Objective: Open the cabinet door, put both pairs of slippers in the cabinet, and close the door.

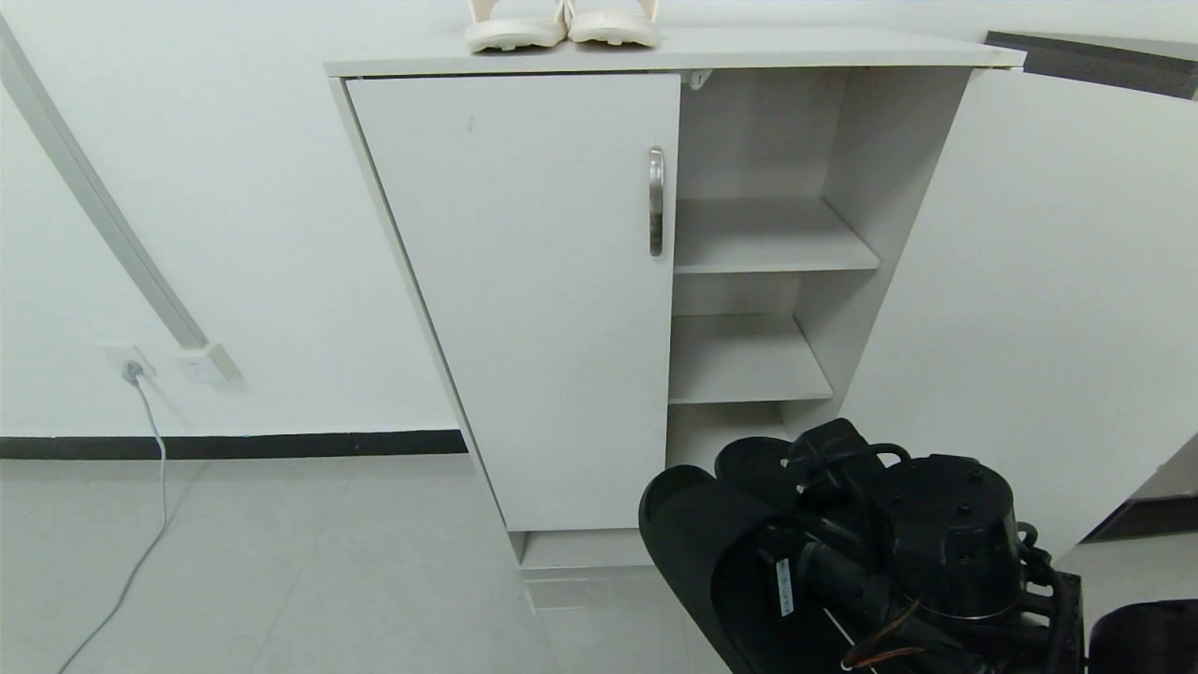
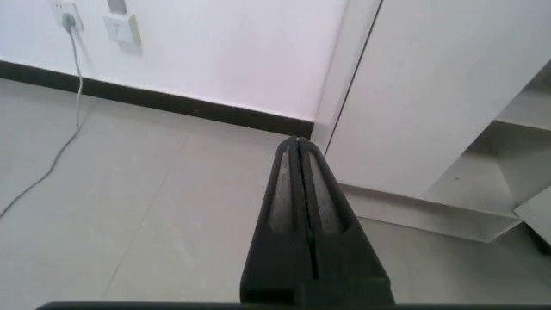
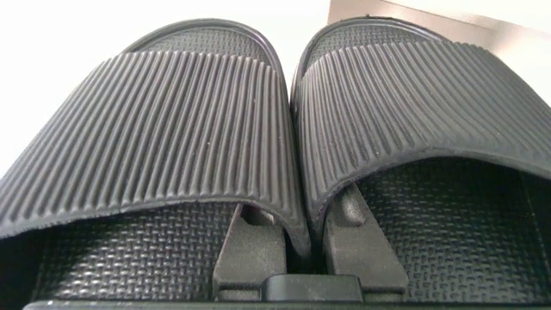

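The loading step is judged to be in hand: the cabinet [image 1: 655,58] is standing open on one side, w/ its right door [image 1: 1048,281] swung wide and its left door [image 1: 524,300] shut. The black slippers [image 3: 172,129] are being held as a pr. by the right gripper [image 3: 306,254]. Its fingers [image 3: 250,254] are tucked in under the ribbed straps and closed nearly together on the two inner edges. Both are thus being carried side by side, low down and just in front of the opening, near the bottom compartment [image 1: 721,432]. The left gripper [image 2: 298,151] is being held over the floor [image 2: 129,198] near the cabinet's foot, fingers pressed flat together w/ nothing btwn them. The white slippers [image 1: 562,28] are sitting on top of the cabinet, not yet put away, so well over half the job is judged to be outstanding. Next, the black pr. is probably to be carried forward through the opening onto the middle shelf [image 1: 739,360] or into the space below it. Clearance is being called for at the left door's edge and the shelf fronts, plus a level set-down before the grip is released.
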Motion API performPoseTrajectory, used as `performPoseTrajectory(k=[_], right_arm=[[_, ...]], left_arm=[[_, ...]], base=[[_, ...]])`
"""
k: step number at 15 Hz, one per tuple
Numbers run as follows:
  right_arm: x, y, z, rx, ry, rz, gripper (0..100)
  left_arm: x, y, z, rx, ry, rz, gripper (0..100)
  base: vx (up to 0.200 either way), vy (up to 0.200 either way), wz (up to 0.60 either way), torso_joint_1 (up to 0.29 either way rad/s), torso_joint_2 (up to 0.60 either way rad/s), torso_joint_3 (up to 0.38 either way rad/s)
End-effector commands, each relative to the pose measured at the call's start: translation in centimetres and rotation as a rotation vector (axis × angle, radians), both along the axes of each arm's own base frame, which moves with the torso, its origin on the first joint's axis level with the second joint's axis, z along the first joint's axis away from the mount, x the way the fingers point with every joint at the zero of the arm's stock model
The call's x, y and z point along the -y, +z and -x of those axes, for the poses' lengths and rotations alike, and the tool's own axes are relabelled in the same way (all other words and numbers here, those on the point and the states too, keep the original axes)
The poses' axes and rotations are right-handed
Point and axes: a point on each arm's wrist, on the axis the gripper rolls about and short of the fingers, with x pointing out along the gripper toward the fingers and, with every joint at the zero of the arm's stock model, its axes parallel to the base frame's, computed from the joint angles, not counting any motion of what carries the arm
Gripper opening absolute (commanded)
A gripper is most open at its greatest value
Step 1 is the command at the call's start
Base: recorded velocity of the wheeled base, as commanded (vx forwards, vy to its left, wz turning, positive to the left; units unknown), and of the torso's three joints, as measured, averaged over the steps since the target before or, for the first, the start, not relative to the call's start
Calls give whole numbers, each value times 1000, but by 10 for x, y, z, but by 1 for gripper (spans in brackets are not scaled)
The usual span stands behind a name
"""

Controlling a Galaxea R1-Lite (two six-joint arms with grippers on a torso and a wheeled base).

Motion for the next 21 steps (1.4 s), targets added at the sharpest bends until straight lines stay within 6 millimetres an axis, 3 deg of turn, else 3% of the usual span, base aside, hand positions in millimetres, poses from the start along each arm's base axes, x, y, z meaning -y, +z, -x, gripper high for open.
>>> performPoseTrajectory(k=[1, 4, 6, 10, 13, 16, 18, 21], right_arm=[[1, -2, 1, -5, 2, 6, 0], [-2, -2, 2, -4, 11, 7, 0], [-3, -2, 3, -4, 15, 7, 0], [-14, -6, -3, 2, 12, -2, 0], [-25, -14, -16, 37, -120, 29, 0], [-40, -10, -27, 76, -156, 7, 0], [-54, -11, -42, 123, -288, 10, 0], [-63, -5, -45, 157, -352, -6, 0]], left_arm=[[2, -12, 0, 14, -61, -12, 0], [3, -14, 2, 20, -98, -90, 0], [1, -14, 2, 17, 15, -79, 0], [2, -14, 2, 24, -21, -16, 0], [0, -14, 2, 20, 42, -43, 0], [0, -14, 2, 21, 39, -31, 0], [0, -14, 2, 22, 37, -30, 0], [0, -14, 2, 22, 37, -30, 0]], base=[[0, 0, 0, 0, 0, 0], [0, 0, 0, 0, 0, 0], [0, 0, 0, 0, 0, 0], [0, 0, 0, 0, 0, 0], [0, 0, 0, 0, 0, 0], [0, 0, 0, 0, 0, 0], [0, 0, 0, 0, 0, 0], [0, 0, 0, 0, 0, 0]])
